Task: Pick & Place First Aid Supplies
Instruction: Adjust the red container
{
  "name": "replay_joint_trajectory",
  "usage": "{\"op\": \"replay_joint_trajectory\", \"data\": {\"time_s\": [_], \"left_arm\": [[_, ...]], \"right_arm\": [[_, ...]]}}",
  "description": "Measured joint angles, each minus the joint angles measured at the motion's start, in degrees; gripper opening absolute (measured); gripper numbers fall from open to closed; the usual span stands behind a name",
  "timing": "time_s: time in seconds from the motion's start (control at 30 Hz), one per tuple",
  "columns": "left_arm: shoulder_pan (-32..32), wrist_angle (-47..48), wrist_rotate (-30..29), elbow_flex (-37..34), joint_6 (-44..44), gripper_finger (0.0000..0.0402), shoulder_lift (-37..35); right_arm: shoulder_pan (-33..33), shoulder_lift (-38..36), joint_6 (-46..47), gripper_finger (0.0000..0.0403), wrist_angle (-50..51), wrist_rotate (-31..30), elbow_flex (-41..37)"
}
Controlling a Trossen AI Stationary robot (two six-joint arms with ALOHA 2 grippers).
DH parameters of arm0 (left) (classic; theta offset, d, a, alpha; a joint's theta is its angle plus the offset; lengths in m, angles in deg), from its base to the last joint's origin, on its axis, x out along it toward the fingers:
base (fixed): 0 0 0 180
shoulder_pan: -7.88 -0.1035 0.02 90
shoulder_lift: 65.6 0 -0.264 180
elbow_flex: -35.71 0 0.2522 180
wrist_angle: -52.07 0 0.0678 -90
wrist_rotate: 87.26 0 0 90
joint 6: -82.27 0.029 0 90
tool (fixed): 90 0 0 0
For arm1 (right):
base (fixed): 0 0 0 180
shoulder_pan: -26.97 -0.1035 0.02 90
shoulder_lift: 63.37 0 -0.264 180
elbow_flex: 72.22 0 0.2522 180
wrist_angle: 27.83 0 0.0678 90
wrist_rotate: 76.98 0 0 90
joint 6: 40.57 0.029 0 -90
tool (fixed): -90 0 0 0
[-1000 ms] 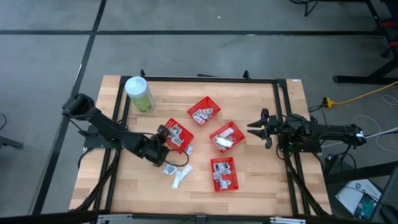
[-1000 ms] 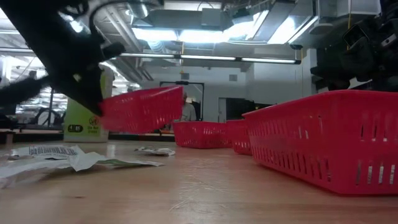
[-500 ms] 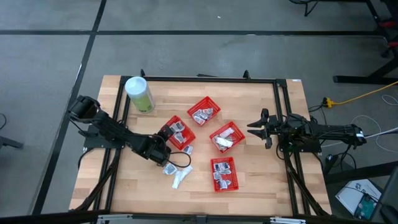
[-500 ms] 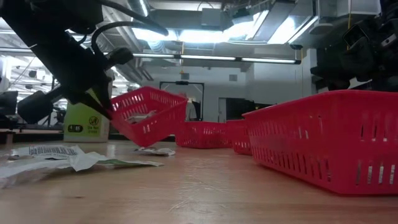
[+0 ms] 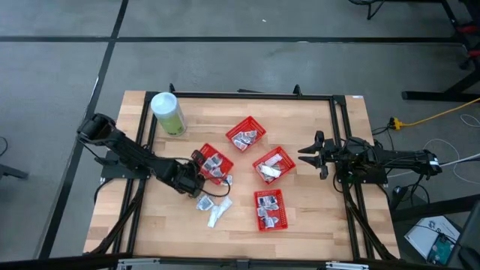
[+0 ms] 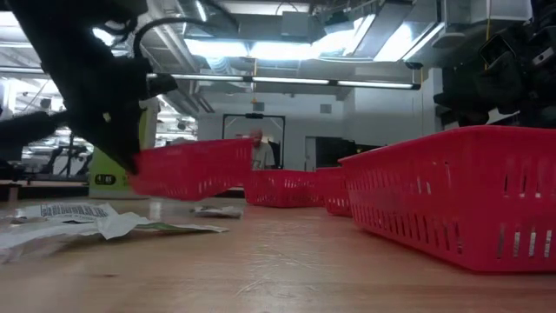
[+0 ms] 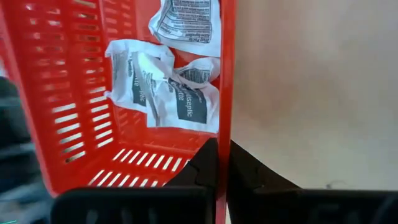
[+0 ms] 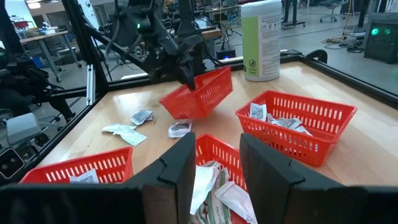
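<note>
- My left gripper [image 7: 222,163] is pinched tight on the rim of a red basket [image 5: 214,164] and holds it clear of the wooden table [image 5: 315,225]; my left wrist view shows the wall between my fingers, which the high view cannot.
- That wrist view also shows white packets [image 7: 168,87] lying inside the lifted basket, one reading "antiseptic"; the other print is too small to read.
- From the low view the basket [image 6: 193,169] hangs above the wood, with loose packets [image 6: 78,217] on the table beneath and beside it.
- The high view shows those loose packets [image 5: 214,208] just in front of the lifted basket, and three more red baskets [image 5: 270,187] holding supplies.
- My right gripper [image 8: 214,155] waits at the table's right side, fingers parted and holding nothing.
- A pale-green canister [image 5: 168,112] stands at the back left corner.
- Beyond the table: a workshop with ceiling lights and a person [image 6: 258,149] far off.
</note>
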State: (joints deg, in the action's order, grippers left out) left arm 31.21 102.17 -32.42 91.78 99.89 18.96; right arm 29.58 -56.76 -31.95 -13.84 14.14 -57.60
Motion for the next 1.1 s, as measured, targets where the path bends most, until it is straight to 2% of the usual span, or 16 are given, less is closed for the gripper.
{"op": "replay_joint_trajectory", "data": {"time_s": [0.23,0.43,0.53,0.83,1.1], "left_arm": [[-3.52,3.88,16.01,0.0,-14.17,0.0004,-6.97],[-7.24,13.06,23.06,0.0,-29.09,0.0004,-10.05],[-8.86,14.23,26.21,0.0,-35.06,0.0006,-10.15],[-13.01,13.85,25.89,0.0,-41.09,0.0013,-10.15],[-15.51,13.41,26.85,0.0,-39.43,0.0063,-10.12]], "right_arm": [[0.0,0.02,0.06,0.0126,0.0,0.0,0.0],[-0.02,0.0,0.11,0.0126,0.0,0.0,0.0],[0.0,0.02,0.0,0.0126,0.0,0.0,0.0],[-0.02,0.02,0.0,0.0126,0.02,0.0,0.0],[-0.02,0.02,0.0,0.0126,0.02,0.0,0.0]]}}
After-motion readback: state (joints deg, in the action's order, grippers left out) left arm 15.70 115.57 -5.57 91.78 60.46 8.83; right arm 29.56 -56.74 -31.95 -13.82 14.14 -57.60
